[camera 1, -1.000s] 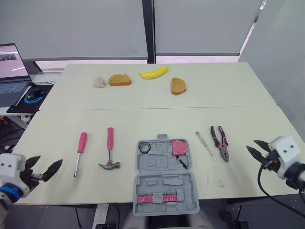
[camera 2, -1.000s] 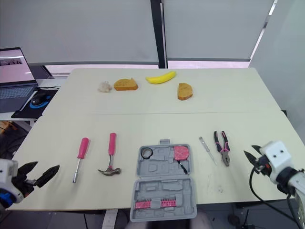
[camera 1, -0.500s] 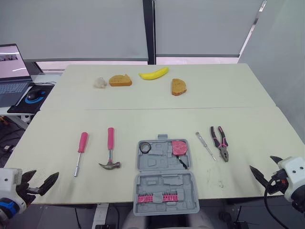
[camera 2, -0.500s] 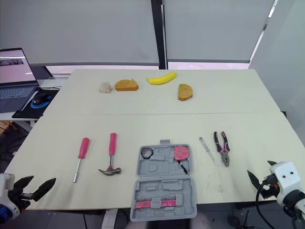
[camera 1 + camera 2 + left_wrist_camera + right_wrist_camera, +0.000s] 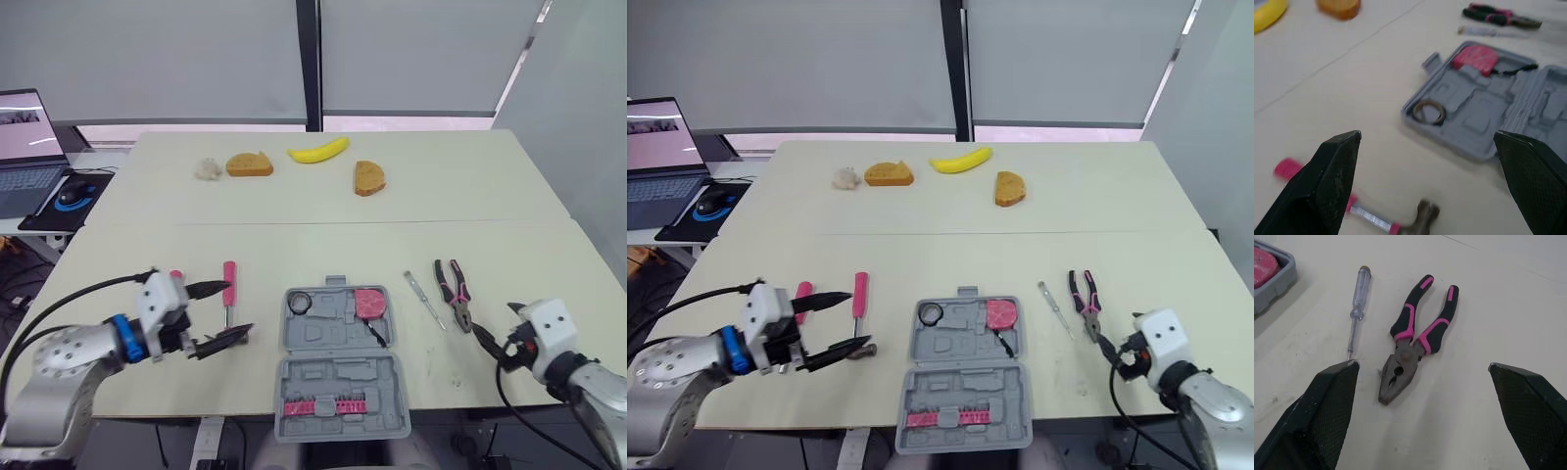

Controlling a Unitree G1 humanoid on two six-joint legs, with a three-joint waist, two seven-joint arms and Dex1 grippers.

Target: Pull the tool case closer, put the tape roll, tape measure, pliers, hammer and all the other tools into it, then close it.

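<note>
Our left pincer [image 5: 241, 306] passes over the hammer [image 5: 227, 275], right pincer [image 5: 493, 324] frames the pliers [image 5: 1418, 333].
Both gape wide and empty, the right to straddle its tool.

i can't read any text, label, brand or number from here, neither on the tools nor on the laptop screen [image 5: 654, 132].

The pale table [image 5: 294, 201] bears an open grey tool case [image 5: 338, 384] at its front edge, a hammer [image 5: 228, 282] and pink screwdriver [image 5: 802, 291] left of it, a clear screwdriver [image 5: 421, 294] and pliers [image 5: 454, 291] right, with a banana [image 5: 318, 151], two bread pieces [image 5: 249, 164] [image 5: 368, 177] and a pale lump [image 5: 207, 169] farther back.
</note>
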